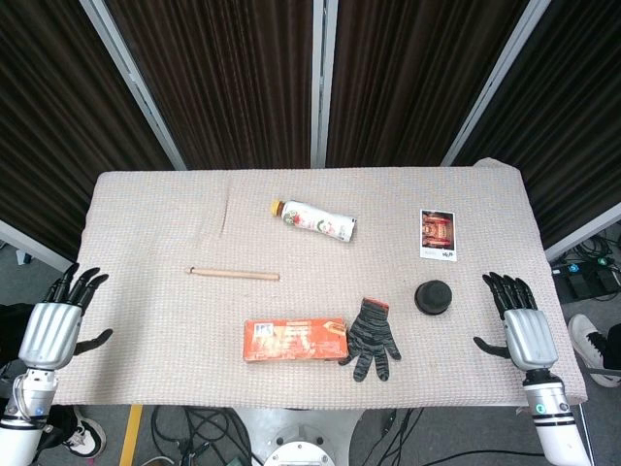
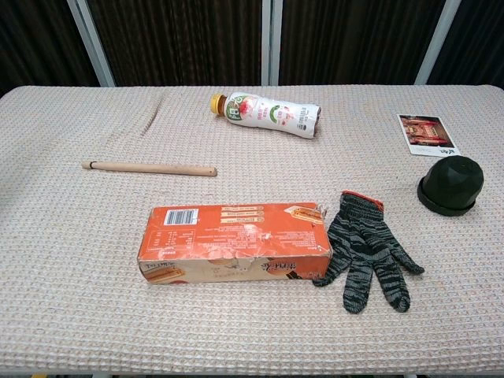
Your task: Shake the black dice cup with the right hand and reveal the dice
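The black dice cup (image 1: 433, 296) stands mouth-down on the cloth at the right side of the table, also seen in the chest view (image 2: 449, 185). No dice show. My right hand (image 1: 519, 325) hovers open at the table's right edge, fingers spread, a little right of the cup and apart from it. My left hand (image 1: 56, 322) is open beyond the table's left edge, holding nothing. Neither hand appears in the chest view.
A grey striped glove (image 1: 372, 338) lies just left of the cup, next to an orange box (image 1: 294, 340). A wooden stick (image 1: 234, 275), a lying bottle (image 1: 314, 219) and a photo card (image 1: 438, 234) sit farther back on the table (image 1: 155, 223).
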Robot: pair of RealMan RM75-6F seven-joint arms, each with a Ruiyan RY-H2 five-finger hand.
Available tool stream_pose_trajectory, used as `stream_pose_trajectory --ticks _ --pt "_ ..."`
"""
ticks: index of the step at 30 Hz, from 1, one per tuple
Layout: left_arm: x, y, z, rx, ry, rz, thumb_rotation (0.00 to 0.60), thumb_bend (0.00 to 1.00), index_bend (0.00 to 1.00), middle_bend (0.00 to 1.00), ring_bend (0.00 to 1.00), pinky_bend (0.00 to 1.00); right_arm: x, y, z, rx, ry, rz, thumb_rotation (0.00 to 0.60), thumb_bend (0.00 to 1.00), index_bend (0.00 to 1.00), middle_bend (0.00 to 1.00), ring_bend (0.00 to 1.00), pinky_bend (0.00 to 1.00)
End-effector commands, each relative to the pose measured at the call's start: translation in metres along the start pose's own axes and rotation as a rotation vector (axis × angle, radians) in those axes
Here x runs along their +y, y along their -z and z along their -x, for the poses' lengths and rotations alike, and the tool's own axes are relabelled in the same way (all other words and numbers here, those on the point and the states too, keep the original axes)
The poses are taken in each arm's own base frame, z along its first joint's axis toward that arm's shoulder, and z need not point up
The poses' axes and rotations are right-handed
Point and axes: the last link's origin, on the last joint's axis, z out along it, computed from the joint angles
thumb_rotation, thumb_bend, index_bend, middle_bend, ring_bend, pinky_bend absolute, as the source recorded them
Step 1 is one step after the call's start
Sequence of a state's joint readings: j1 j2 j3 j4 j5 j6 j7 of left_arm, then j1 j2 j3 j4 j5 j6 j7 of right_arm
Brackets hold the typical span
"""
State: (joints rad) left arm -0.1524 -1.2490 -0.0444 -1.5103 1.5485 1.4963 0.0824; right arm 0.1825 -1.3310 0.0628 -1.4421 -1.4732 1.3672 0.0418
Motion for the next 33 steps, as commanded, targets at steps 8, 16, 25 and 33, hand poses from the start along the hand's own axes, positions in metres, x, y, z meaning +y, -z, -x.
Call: stream_pose_trajectory --ticks 8,16,25,33 --pt "0.001 0.004 0.013 -0.024 0.016 0.012 0.600 0.12 0.16 0.13 0.00 0.18 0.019 -0.014 0.023 -0.058 -0.019 0.052 0.600 0.00 0.00 0.08 0.00 0.00" --pt "-0.001 0.004 0.015 -0.028 0.039 0.015 0.600 0.12 0.16 0.13 0.00 0.18 0.018 -0.044 0.052 -0.120 -0.114 0.061 0.600 0.00 0.00 0.10 0.00 0.00" --pt "-0.006 0.005 0.018 -0.049 0.060 0.012 0.600 0.12 0.16 0.13 0.00 0.18 0.006 -0.069 0.069 -0.184 -0.152 0.060 0.600 0.02 0.00 0.10 0.00 0.00" --pt "-0.008 0.005 0.019 -0.053 0.059 0.005 0.600 0.12 0.16 0.13 0.00 0.18 -0.001 -0.082 0.073 -0.203 -0.215 0.061 0.600 0.02 0.00 0.15 0.00 0.00"
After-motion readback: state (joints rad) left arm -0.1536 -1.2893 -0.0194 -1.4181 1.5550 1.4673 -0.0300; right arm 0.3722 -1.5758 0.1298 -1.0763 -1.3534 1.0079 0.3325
